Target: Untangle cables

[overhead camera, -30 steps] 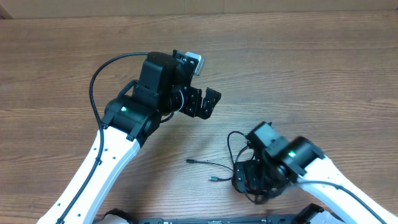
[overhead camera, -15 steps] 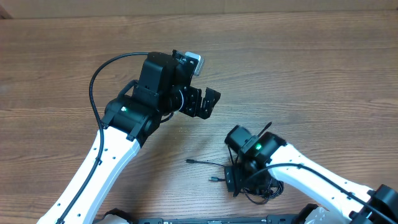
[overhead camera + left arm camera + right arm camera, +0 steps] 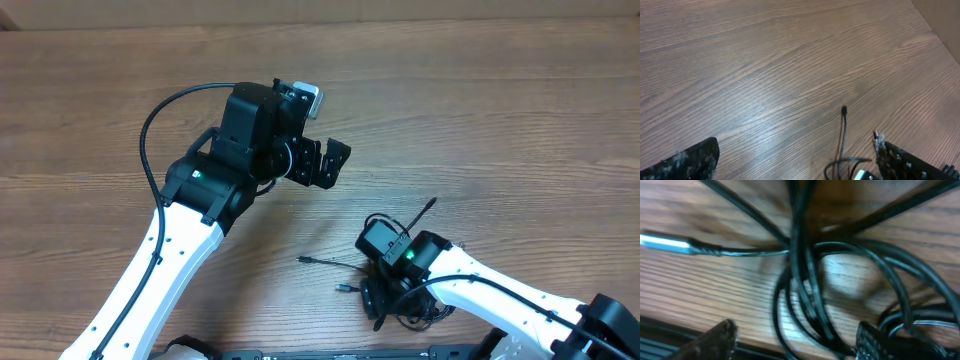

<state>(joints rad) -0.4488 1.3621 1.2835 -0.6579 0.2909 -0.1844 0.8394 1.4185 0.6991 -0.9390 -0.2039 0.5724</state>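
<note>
The cables [image 3: 322, 262] lie in a tangle near the front edge of the wooden worktop [image 3: 500, 120]. Loose ends trail out to the left, and one strand pokes up and to the right.

The right arm reaches in from the lower right corner, with its white forearm low and its wrist bent down onto the knot. The right gripper [image 3: 378, 298] sits over the bundle. In its wrist view the two fingers [image 3: 715, 340] stand apart, with several looped strands [image 3: 805, 280] crossing between them. A silver plug [image 3: 662, 242] lies off to the left. That view is blurred, so I cannot tell whether either finger touches a strand.

The left arm rises from the lower left and bends at the elbow. The left gripper [image 3: 325, 165] points towards the tangle but is well apart from it, with its jaws spread wide and nothing between them. Its wrist view shows one cable end [image 3: 843, 111] on bare wood.
</note>
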